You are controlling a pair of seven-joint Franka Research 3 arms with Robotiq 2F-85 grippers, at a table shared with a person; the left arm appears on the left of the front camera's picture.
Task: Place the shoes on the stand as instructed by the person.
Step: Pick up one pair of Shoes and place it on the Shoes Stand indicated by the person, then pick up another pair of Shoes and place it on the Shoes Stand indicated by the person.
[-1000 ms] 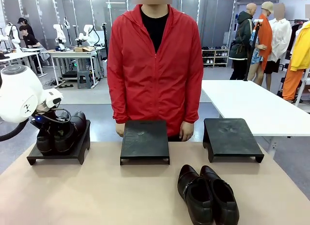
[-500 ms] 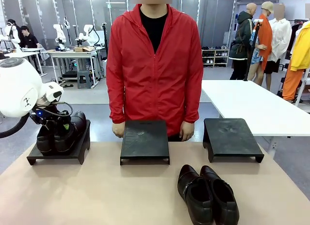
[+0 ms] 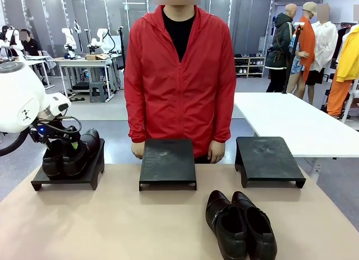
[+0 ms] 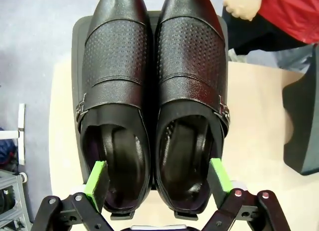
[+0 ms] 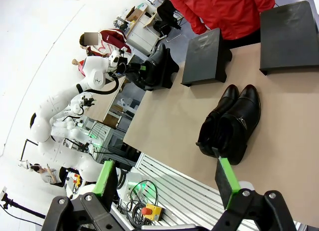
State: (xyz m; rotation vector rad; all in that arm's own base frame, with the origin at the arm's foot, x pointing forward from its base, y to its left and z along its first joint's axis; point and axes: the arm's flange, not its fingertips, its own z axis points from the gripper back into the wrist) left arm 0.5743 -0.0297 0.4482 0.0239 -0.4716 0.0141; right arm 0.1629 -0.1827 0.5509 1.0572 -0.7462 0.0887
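The left hand (image 3: pixel 61 139) (image 4: pixel 157 171) hangs tilted down over the heel end of one pair of black buckled dress shoes (image 3: pixel 70 154) (image 4: pixel 154 91). Its fingers are spread wide, the green pads (image 4: pixel 96 178) flanking the two heels; whether they touch the leather I cannot tell. That pair sits side by side on the left stand (image 3: pixel 67 180), toes pointing away from the hand. The right hand (image 5: pixel 164 171), wide and holding nothing, is raised off the near edge of the surface (image 3: pixel 112 226), with the second pair (image 3: pixel 240 223) (image 5: pixel 232 124) well ahead of it. There are three black stands in a row: the middle stand (image 3: pixel 168 162) is before the person (image 3: pixel 179 80), and the right stand (image 3: pixel 268 159) is beside it. Four shoes in all
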